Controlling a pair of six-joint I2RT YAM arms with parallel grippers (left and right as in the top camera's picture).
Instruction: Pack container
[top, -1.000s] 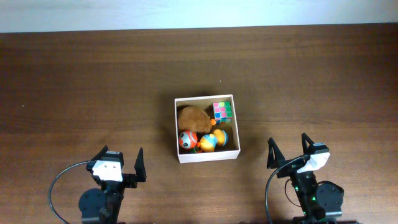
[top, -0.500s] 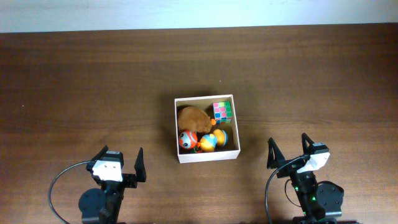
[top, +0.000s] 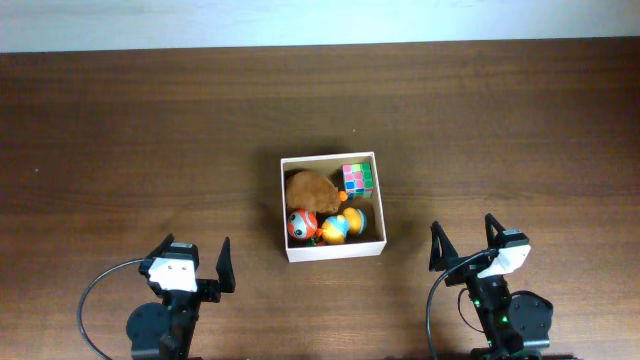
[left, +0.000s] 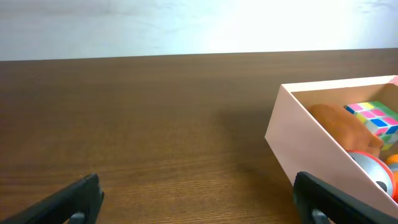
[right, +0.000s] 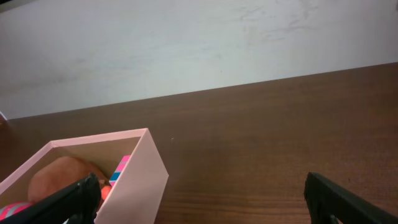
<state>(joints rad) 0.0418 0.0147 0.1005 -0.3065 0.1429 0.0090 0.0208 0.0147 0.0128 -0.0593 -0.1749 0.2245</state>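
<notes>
**Filled box in the middle of the table, both claws wide and holding nothing**

The square shallow container with thin white walls and a tan cardboard inside (top: 336, 251) stands on the dark brown wooden table (top: 150, 130), about in the middle between left and right. It is slightly to the right of the centre, and its walls are a little turned against the table edges.

Four toys lie inside it. A brown plush toy (top: 312, 189) takes the far left part. A small puzzle cube with pink, green and white squares (top: 357, 179) sits in the far right corner, close to the walls. In the near part, a round red and white toy (top: 302, 224) lies on the left, and a yellow and blue toy with orange parts (top: 340, 226) lies just beside it on the right. The toys are packed close together. Whether they all touch each other I cannot tell.

The left gripper (top: 196, 248) is at the near edge of the table, to the left of the container and well apart from it. Its two black fingers are spread wide, with only bare table between them. The right gripper (top: 462, 238) is at the near edge on the right side, also apart from the container. Its fingers too stand wide apart and hold nothing. In each wrist view a corner of the container shows beyond the fingers, not between them.
</notes>
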